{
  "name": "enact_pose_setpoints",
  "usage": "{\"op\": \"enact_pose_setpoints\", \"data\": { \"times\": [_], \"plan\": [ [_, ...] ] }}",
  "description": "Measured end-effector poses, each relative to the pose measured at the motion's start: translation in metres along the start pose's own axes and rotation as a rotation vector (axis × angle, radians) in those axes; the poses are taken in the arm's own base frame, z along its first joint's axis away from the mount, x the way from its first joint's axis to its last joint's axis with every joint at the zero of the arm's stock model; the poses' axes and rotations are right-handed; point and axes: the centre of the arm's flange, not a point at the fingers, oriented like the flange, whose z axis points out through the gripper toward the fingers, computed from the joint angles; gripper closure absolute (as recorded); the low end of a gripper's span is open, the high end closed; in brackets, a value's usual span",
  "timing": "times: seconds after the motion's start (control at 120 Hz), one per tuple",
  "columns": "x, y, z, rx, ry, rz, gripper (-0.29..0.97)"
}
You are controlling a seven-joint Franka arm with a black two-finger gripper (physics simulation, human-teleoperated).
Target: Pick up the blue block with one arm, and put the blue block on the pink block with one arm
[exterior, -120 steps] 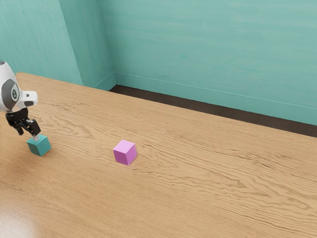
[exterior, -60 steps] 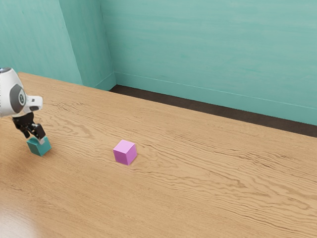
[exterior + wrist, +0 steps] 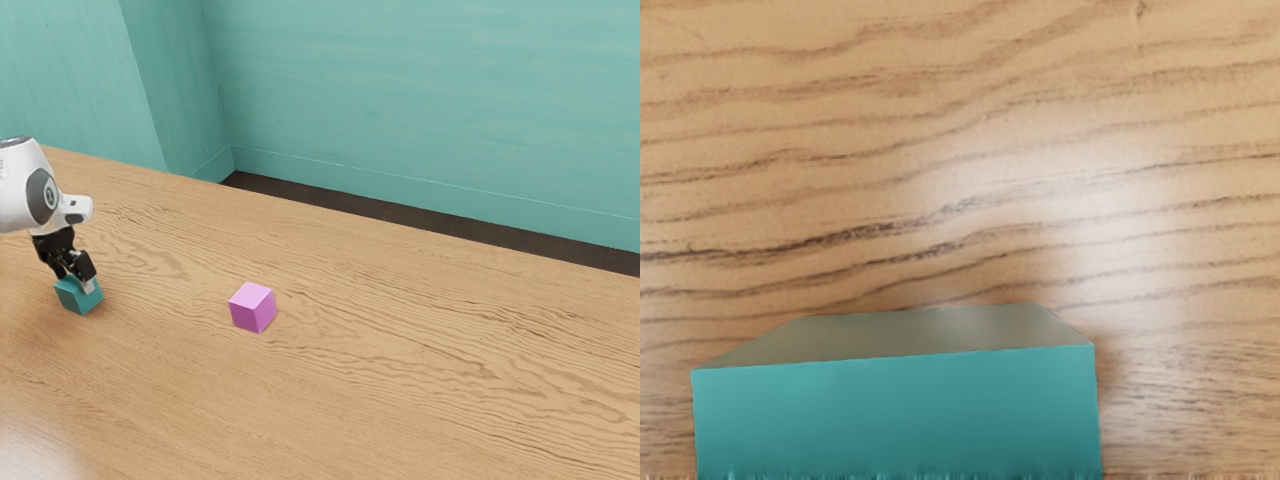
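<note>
The blue block (image 3: 76, 298), a teal-blue cube, rests on the wooden table (image 3: 400, 350) at the exterior view's left. My gripper (image 3: 78, 281) is down on it, open, with its black fingers (image 3: 64, 266) straddling the block's top. In the wrist view the blue block (image 3: 895, 410) lies right under the hand. The pink block (image 3: 252, 307) sits on the table to the exterior view's right of the blue block, well apart from it.
Teal walls (image 3: 420, 90) stand behind the table, with a dark floor strip (image 3: 430, 220) beyond its far edge. Bare wood stretches between the two blocks and out to the exterior view's right.
My hand has shifted slightly right and come down, so the fingers that hung just above the blue block now reach around its top. Both blocks stay where they were.
</note>
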Motion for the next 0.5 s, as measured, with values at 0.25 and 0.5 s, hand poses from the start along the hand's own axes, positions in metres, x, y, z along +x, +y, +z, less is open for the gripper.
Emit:
{"op": "enact_pose_setpoints", "data": {
  "times": [0.25, 0.5],
  "plan": [
    [-0.008, 0.002, 0.008, -0.052, -0.053, -0.001, 0.02],
    [-0.012, -0.006, 0.013, -0.078, -0.096, -0.011, 0.02]
  ]
}}
